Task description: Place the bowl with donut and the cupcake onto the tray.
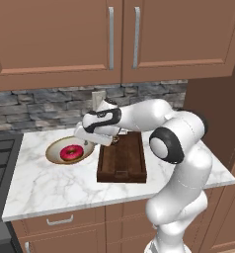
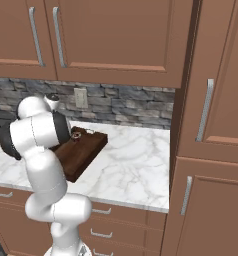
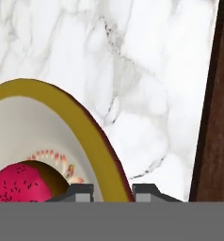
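On the marble tabletop point(image 1: 40, 183) the tan-rimmed bowl point(image 1: 55, 150) holds a pink donut point(image 1: 70, 153), its rim apparently pinched by the end effector point(image 3: 113, 190), beside the dark tray point(image 1: 122, 163).

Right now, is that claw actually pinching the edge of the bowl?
Touching. In the hand view the gripper has one fingertip on each side of the bowl rim, closed against it; the donut lies inside.

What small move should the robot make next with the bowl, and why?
Probably lift the bowl a little, then carry it toward the tray. The fingers look closed on the bowl's rim on its tray side, the donut lies inside, and the bowl still sits on the counter beside the tray, so it must clear the raised edge.
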Tool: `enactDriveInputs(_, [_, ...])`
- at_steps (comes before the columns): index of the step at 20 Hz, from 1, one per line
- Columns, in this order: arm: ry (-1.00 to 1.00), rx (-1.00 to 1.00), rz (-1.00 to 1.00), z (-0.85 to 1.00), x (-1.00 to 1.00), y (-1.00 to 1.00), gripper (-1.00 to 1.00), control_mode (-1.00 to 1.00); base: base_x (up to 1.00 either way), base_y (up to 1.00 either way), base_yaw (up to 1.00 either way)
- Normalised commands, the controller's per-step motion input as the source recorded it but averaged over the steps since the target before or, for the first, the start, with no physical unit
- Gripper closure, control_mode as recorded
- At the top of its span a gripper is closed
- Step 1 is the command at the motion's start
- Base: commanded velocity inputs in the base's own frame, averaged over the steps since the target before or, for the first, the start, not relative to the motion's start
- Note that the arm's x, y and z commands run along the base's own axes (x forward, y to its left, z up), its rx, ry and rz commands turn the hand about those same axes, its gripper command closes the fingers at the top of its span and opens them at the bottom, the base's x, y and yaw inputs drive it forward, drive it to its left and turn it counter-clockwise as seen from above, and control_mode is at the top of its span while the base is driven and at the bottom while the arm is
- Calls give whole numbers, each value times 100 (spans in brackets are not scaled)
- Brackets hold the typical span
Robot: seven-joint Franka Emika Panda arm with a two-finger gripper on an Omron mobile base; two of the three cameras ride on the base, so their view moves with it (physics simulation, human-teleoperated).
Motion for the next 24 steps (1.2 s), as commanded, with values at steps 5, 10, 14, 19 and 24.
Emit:
enactDriveInputs(5, [-1,0,-7,31,-11,-27,100,-100,0,0,0])
enactDriveInputs(10, [1,0,-9,3,-20,-32,100,-100,0,0,0])
enactDriveInputs(14, [3,0,-7,22,-17,-45,100,-100,0,0,0])
enactDriveInputs(19, [0,0,-10,10,-37,-56,100,-100,0,0,0])
enactDriveInputs(24, [0,0,-7,-4,-36,-66,100,-100,0,0,0])
